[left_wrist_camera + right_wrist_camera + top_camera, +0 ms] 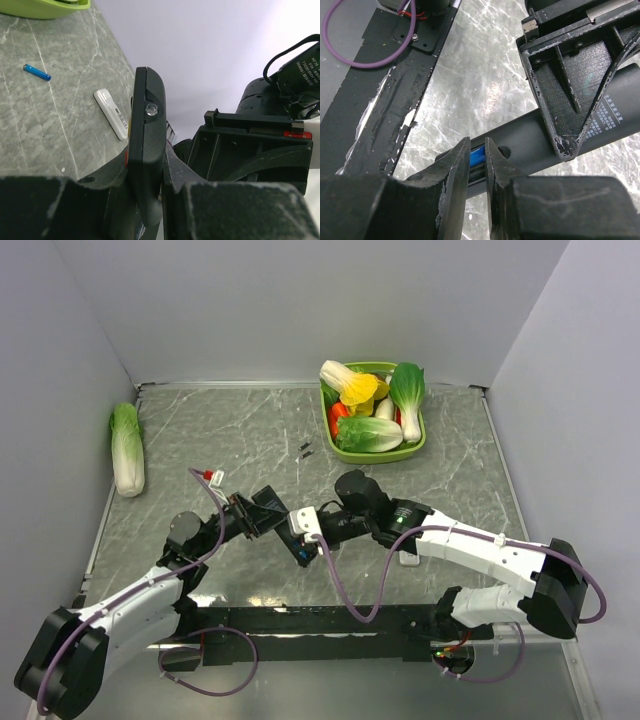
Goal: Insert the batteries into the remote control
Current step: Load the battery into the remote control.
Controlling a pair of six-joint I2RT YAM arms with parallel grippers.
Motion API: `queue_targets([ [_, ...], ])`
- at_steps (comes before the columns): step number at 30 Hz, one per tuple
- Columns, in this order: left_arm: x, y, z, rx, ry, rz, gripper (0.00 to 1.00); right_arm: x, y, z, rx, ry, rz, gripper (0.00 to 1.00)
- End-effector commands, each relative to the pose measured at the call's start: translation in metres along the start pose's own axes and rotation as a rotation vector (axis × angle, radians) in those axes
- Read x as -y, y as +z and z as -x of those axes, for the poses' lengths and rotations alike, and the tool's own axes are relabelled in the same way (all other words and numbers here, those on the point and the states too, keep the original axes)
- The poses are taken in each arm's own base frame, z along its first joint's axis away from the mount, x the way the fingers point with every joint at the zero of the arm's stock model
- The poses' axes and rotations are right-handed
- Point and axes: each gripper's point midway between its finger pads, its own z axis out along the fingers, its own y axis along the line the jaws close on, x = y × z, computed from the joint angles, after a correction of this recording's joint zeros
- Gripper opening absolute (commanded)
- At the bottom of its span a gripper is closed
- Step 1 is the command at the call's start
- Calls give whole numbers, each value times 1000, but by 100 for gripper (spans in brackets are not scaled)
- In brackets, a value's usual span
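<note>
Many vegetables [368,433] fill the green basket [415,450]; batteries lie loose outside.

The left pincer [145,172] clamps the remote control [148,125] by its lower part, one dark, scuffed finger [100,200] on each flat side. The black body stands upright and edge-on to the camera, with a small clear bulb set in its rounded upper end. Behind it, on the grey marbled worktop [45,135], a white remote [111,113] lies flat just beside the black one. A blue battery [37,72] lies farther off on its own. The rim of a green tray [45,7] cuts the top-left corner. At right, the right arm's [260,150] black ribbed housing looms close against a pale wall.
</note>
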Motion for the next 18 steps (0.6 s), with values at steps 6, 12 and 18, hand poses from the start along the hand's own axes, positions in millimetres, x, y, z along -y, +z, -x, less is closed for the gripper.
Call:
queue_targets([
  [6, 60, -2, 33, 123, 66, -200, 1, -7, 6, -11, -12, 32, 32, 22],
  [12, 81, -9, 44, 180, 85, -253, 1, -11, 8, -25, -30, 54, 24, 22],
  [18, 97, -22, 55, 261, 92, -295, 1, -12, 12, -35, -15, 66, -2, 21],
])
